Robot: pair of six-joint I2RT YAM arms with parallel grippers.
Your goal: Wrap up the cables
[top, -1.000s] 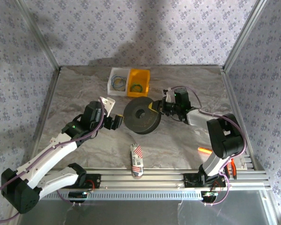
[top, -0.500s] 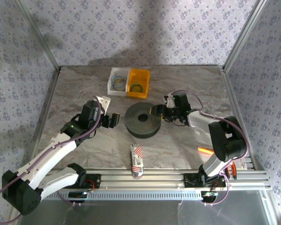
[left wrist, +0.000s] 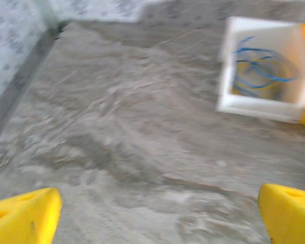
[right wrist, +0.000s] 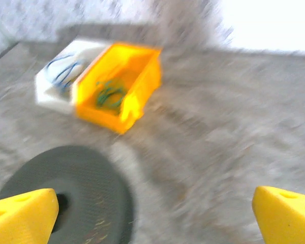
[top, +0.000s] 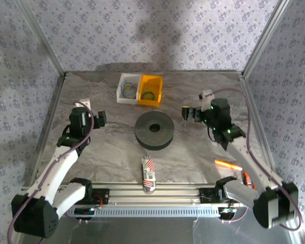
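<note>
Cables (left wrist: 264,76) lie coiled in white bin (left wrist: 254,108), beyond left hand (left wrist: 157,211).

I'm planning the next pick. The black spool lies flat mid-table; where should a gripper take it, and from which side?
Probably from straight above, pinching the ring: the black spool lies flat with its centre hole facing up, so one finger can go down the hole and the other outside the rim. The whole disc looks too broad to span edge to edge.
</note>
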